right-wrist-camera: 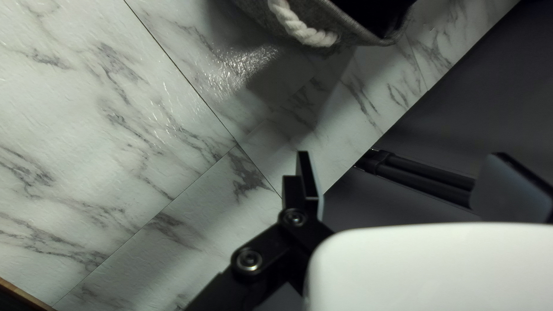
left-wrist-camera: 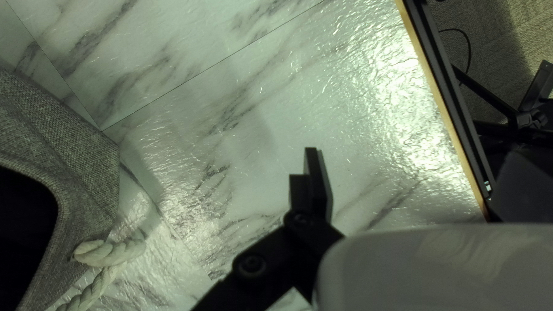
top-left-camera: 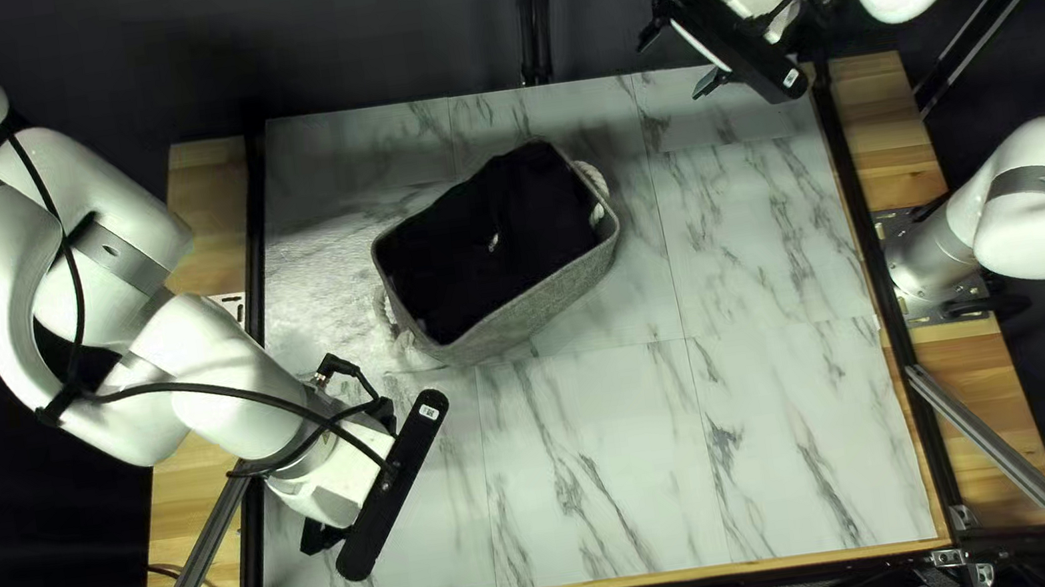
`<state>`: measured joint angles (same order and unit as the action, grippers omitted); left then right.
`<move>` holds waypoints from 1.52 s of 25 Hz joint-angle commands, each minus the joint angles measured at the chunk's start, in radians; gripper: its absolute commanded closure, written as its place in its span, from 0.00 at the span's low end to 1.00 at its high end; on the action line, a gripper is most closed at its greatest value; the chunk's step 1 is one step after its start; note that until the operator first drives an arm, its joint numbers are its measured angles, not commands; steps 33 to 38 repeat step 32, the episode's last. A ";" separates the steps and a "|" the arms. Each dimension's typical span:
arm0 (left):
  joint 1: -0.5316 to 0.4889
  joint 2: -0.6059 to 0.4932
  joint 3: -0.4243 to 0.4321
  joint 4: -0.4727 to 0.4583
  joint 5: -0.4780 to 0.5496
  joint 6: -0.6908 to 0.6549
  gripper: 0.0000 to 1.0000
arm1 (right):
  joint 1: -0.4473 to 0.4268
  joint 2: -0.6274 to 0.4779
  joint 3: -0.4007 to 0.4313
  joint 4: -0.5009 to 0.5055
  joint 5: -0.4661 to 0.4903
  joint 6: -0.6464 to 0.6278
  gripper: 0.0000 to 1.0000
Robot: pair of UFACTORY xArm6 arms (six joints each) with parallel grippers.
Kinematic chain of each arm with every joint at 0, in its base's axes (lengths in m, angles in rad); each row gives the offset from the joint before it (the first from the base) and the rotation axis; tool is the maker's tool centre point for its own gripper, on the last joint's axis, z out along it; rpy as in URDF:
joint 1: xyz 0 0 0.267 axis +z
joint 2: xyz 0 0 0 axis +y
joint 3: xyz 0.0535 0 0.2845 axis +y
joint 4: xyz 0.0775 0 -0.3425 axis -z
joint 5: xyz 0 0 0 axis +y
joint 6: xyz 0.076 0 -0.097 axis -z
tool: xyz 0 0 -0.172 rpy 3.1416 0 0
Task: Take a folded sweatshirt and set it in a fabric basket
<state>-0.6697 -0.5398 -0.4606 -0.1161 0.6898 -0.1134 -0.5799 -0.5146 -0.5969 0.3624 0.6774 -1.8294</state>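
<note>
In the top left view, my left gripper (top-left-camera: 393,486) is over the table's near left part, its fingertips hidden; my right gripper (top-left-camera: 680,58) hangs at the far right edge. Between them stands the grey fabric basket (top-left-camera: 539,312), with the black sweatshirt (top-left-camera: 538,204) inside, slightly above the rim at the far end. The left wrist view has my left gripper (left-wrist-camera: 412,167) open and empty, beside the basket (left-wrist-camera: 63,126) and dark cloth (left-wrist-camera: 23,230). My right gripper (right-wrist-camera: 403,167), also open and empty, has the basket (right-wrist-camera: 345,22) ahead of it; dark cloth (right-wrist-camera: 380,11) shows inside.
White rope handles (right-wrist-camera: 299,26) stick out from the basket's ends. Marble-patterned tabletop (top-left-camera: 704,445) extends nearer and to the right of the basket. A black rail (top-left-camera: 853,196) runs along the table's right side, and a dark curtain (top-left-camera: 380,30) hangs behind the far edge.
</note>
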 commanded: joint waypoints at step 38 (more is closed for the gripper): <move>0.000 0.000 0.000 0.000 0.000 0.000 0.00 | 0.000 0.000 0.000 0.000 0.000 0.000 0.00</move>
